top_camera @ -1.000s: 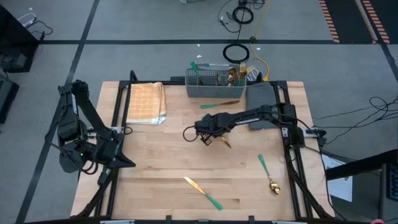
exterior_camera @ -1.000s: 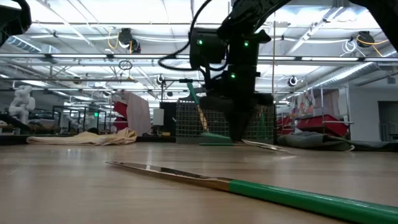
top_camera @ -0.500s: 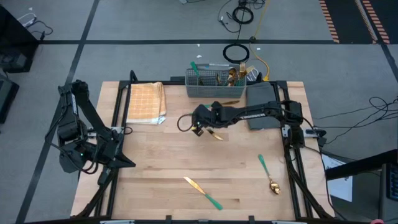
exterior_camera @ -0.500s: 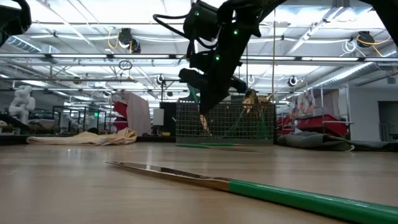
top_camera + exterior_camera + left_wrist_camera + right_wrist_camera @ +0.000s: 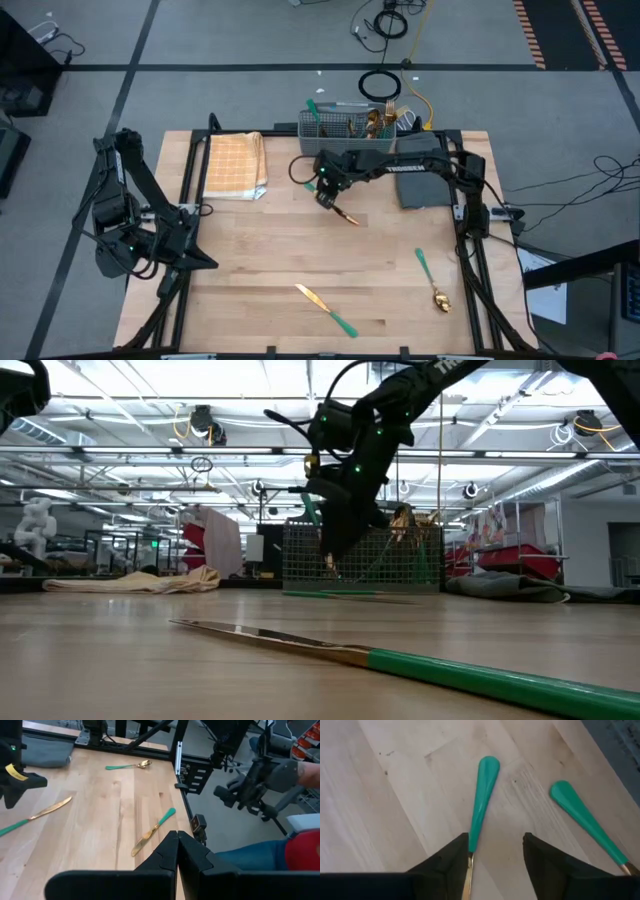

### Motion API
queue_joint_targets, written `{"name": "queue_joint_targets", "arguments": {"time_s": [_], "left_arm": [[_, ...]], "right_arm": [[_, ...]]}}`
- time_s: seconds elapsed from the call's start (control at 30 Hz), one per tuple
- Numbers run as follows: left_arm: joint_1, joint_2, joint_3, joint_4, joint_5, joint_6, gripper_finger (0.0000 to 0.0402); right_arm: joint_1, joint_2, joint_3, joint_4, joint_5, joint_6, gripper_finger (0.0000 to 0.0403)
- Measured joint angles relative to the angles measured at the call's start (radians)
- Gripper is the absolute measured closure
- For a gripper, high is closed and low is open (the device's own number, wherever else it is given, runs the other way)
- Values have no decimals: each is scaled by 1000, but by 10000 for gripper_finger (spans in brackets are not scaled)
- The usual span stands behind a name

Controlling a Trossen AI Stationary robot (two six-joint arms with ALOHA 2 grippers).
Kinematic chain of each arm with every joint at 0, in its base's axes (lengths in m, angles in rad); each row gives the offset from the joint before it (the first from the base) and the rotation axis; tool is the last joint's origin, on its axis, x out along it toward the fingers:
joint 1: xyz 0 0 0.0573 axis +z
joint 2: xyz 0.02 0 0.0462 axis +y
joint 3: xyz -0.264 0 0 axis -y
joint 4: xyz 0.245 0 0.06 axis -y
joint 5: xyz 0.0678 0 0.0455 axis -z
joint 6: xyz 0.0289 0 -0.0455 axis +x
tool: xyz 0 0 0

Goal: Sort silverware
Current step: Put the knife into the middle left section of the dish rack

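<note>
**Right gripper lifts back toward the basket, fingers apart**

Right gripper [image 5: 328, 192] hangs over the table's far middle, just in front of the grey cutlery basket [image 5: 345, 137], with its fingers spread and bare wood between them. A second ago it sat a little nearer the table's front and further right. It has since drawn in toward the basket, while the gold-bladed knife [image 5: 345, 213] just beside it has hardly shifted.

The right wrist view shows that knife's teal handle [image 5: 482, 795] running along the inner edge of one finger. A second teal handle [image 5: 585, 822] lies close by, hidden under the arm in the high view. Whether the knife touches the finger cannot be told there. In the left wrist view the knife lies on the wood below the gripper.

The low view shows the gripper [image 5: 335, 540] raised clear of the tabletop in front of the basket, with forks and spoons standing in it.

A spoon [image 5: 432, 283] lies near the right edge and another knife [image 5: 325, 308] lies at the front middle, well apart from each other.

Left gripper [image 5: 177, 851] waits at the table's left edge, its fingers pressed together. A tan checked cloth [image 5: 235, 165] lies in the far left corner.
</note>
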Motion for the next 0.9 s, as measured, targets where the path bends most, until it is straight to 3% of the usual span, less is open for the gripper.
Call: {"name": "queue_joint_targets", "arguments": {"time_s": [0.33, 0.5, 0.9], "left_arm": [[0, 0, 0, -9, -23, 21, 391], [0, 0, 0, -8, -23, 26, 391], [-1, 0, 0, -12, -16, 2, 391]], "right_arm": [[48, 13, 1, 28, 53, -37, 223], [50, 85, 35, 32, 60, -40, 222], [50, 373, 452, -442, 73, -67, 222]]}}
